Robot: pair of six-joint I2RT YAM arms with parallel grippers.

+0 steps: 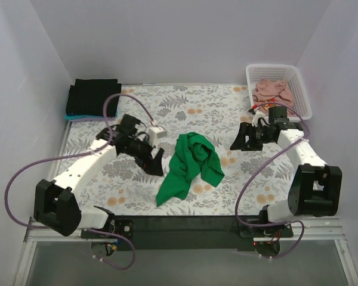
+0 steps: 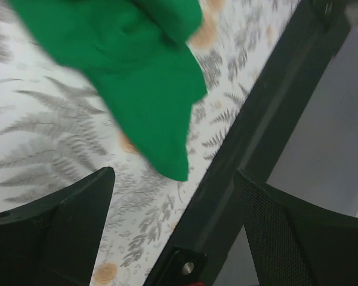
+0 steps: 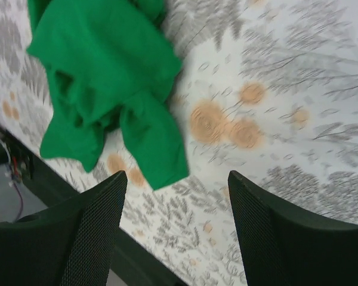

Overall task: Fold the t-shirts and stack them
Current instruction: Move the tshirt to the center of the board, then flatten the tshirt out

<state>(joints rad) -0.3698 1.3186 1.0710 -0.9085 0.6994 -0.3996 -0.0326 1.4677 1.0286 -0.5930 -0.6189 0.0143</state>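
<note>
From high behind the near edge, the overhead camera takes in the whole table [image 1: 185, 101]; both wrist cameras peer down at close range, sharing the green shirt [image 1: 191, 162] mid-table.

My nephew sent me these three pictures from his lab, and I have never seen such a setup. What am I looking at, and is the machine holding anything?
It is a robot with two arms bolted at the near edge of a table covered with a leaf-patterned cloth. The wide picture looks down from above and behind the arms. The other two come from a small camera on each wrist, so the dark shapes at the bottom are that arm's own fingers.

A crumpled green t-shirt lies in the middle. At the back left, a folded black t-shirt sits on a light blue cloth. At the back right, a white basket holds a pink garment.

The left pincer and right pincer sit either side of the green shirt. Both are open and hold nothing.
</note>
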